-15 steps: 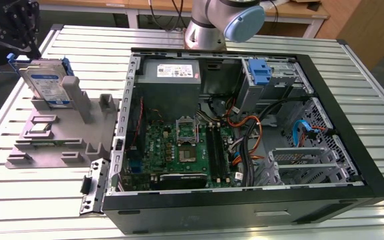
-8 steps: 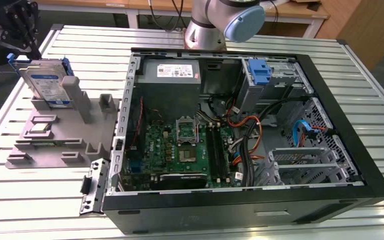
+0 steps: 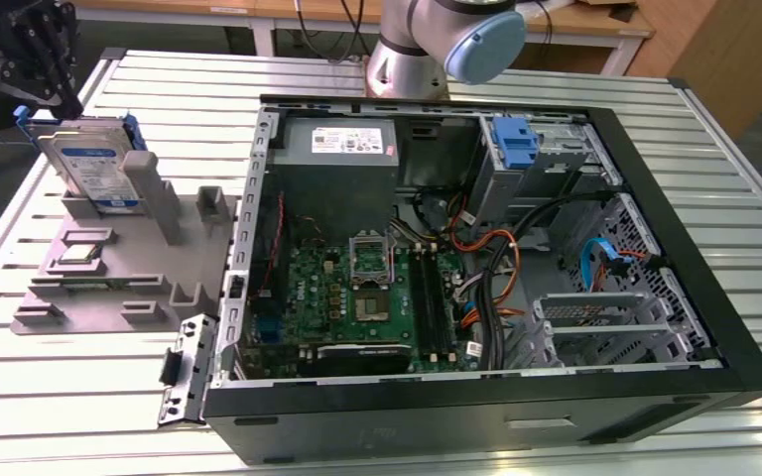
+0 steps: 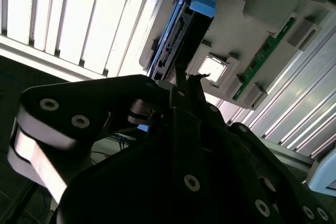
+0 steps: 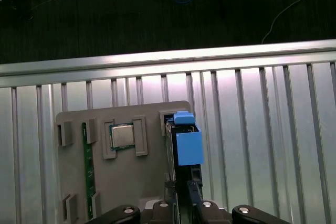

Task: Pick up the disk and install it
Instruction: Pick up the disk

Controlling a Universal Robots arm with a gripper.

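The claw [image 3: 48, 104] hangs over the far corner of the slatted bench [image 3: 90, 416], at the exterior view's left, right on top of the disk [image 3: 90, 164]. The disk stands on edge in a slot of the grey holder [image 3: 116, 288], label side out and blue carrier frame round it. That upright seat looks deliberate, since it leaves the top edge bare for a grab from above.

In the first wrist view the claw [image 5: 181, 203] is shut above the disk's thin top edge, no finger on either flat face. The gap is narrow, far less than the drive's thickness, so it is not closed on the disk. The second wrist view agrees, with the claw [image 4: 181, 77] shut just above the disk [image 4: 178, 30]. Gripping across the flat faces would likely keep the drive from twisting.

The disk has not left its slot, so nothing is lifted yet. A small square chip [image 5: 122, 136] sits in its own pocket just beside. The open computer case [image 3: 673, 198] lies well apart, toward the exterior view's right, its side off and its insides exposed.
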